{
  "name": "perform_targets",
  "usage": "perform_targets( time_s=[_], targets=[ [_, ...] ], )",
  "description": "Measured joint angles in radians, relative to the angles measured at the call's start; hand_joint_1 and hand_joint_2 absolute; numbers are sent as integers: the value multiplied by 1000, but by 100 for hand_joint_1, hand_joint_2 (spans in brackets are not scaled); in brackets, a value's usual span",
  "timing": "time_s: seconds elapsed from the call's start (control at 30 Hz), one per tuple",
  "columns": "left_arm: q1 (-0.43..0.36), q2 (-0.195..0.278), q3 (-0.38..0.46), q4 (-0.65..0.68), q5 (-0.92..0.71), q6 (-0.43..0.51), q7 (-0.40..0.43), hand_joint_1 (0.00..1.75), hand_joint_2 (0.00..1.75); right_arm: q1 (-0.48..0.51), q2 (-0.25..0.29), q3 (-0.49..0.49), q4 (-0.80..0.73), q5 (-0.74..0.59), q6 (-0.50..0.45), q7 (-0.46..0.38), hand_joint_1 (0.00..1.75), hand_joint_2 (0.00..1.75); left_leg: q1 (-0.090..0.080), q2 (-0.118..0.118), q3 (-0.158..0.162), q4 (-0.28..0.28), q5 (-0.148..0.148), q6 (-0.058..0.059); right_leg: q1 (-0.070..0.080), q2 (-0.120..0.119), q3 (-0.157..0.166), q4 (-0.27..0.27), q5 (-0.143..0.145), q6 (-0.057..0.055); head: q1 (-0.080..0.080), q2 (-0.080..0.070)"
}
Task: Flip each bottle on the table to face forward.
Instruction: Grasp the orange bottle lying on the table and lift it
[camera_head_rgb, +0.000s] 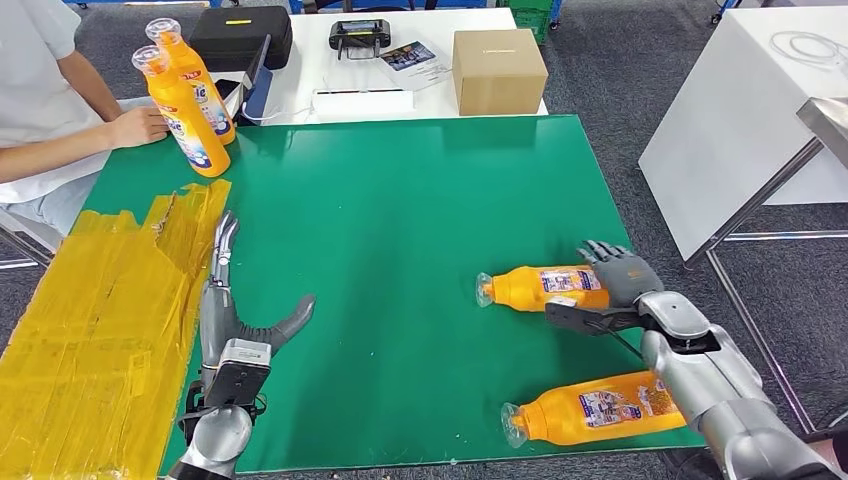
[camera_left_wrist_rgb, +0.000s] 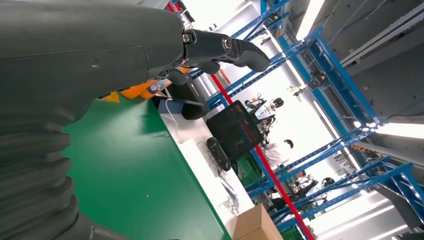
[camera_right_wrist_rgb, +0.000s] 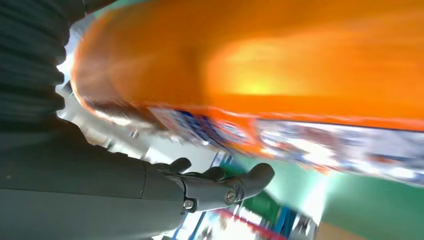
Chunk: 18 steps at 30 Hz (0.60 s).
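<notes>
The green surface lay bare across the frame's middle. Two lying bottles blocked the lower right; two standing bottles and a person's hand crowded the upper left.

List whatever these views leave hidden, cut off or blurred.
- Right hand on the far lying bottle: head view hides the contact; it is open, not gripping.
- Bottle label: smeared by blur in the right wrist view.
- Near lying bottle: its base is covered by the right arm in the head view.
- Person's hand by the two standing bottles: body cut off by the edge.
</notes>
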Motion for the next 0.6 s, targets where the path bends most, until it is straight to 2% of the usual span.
perform_targets(
  time_s=[0.13,0.33,0.37,0.47,0.5,0.6],
  targets=[
    [0,0,0,0,-10,0,12,0,175,-2,33,34,6,48,-30,39,0,175,0,0,0,0,0,0,0,0,0,0,0,0,0,0],
    [0,0,1,0,-11,1,15,0,175,-15,55,57,22,67,-40,6,1,175,0,0,1,0,0,0,0,0,1,0,0,0,0,0],
    [0,0,1,0,-11,1,15,0,175,-17,57,59,23,65,-38,0,11,175,0,0,2,0,0,0,0,0,2,0,0,0,0,0],
    [0,0,2,0,-10,1,14,0,175,-24,60,64,28,44,-9,-25,134,175,0,0,3,0,0,0,0,0,2,0,0,0,0,0],
    [0,0,3,0,-8,1,13,0,175,-27,59,65,32,33,3,-35,166,175,0,0,3,0,0,0,0,0,3,0,0,0,0,0],
    [0,0,4,0,-4,1,10,0,175,-31,58,67,48,11,17,-48,173,175,0,0,3,0,0,0,0,0,3,0,0,0,0,0]
  ],
)
